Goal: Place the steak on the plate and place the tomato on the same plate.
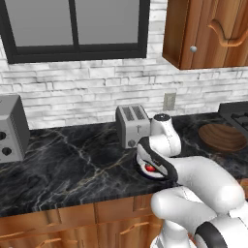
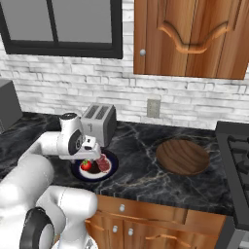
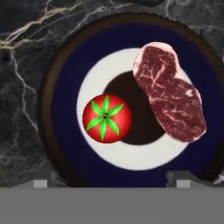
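The pinkish-red, white-edged steak and the round red tomato — green star on top — lie apart on the navy-rimmed plate, the gripper above them spread wide, holding nothing.

Base cams flank arm, share plate; hand cam close overhead.

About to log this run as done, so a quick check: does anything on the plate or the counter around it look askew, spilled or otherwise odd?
Nothing stands out. The tomato sits upright on the plate, green top up, and the steak lies flat beside it, apart from it and within the rim. The counter around shows no spill. The pincer hangs open above.
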Tool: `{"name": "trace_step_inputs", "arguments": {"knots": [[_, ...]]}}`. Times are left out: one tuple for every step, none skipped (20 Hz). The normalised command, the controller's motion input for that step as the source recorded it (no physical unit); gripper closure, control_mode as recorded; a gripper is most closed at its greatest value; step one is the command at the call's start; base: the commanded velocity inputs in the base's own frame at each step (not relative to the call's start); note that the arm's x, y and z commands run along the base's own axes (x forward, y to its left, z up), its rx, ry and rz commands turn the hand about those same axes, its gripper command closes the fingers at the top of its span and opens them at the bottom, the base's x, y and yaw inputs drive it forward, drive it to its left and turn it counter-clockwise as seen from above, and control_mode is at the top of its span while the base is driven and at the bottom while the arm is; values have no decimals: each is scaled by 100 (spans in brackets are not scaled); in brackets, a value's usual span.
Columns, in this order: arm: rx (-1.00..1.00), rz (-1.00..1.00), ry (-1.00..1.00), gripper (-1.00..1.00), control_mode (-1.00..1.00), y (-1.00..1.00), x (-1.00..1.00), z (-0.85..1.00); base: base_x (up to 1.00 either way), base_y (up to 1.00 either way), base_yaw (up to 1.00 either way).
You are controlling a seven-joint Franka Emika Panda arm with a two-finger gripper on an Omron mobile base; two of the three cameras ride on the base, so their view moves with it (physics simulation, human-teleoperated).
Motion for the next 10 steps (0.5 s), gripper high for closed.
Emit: {"name": "trace_step_inputs", "arguments": {"knots": [[0,0,-6,-100,-100,-15,-51,46,0,0,0],[0,0,-6,-100,-100,-14,-52,46,0,0,0],[0,0,-7,-100,-100,-16,-51,46,0,0,0],[0,0,-8,-100,-100,-18,-53,46,0,0,0],[0,0,-7,-100,-100,-18,-53,46,0,0,0],[0,0,-7,-100,-100,-20,-54,46,0,0,0],[0,0,-4,-100,-100,-22,-55,45,0,0,0],[0,0,-4,-100,-100,-24,-56,43,0,0,0],[0,0,-5,-100,-100,-26,-57,40,0,0,0],[0,0,-4,-100,-100,-29,-57,39,0,0,0]]}}
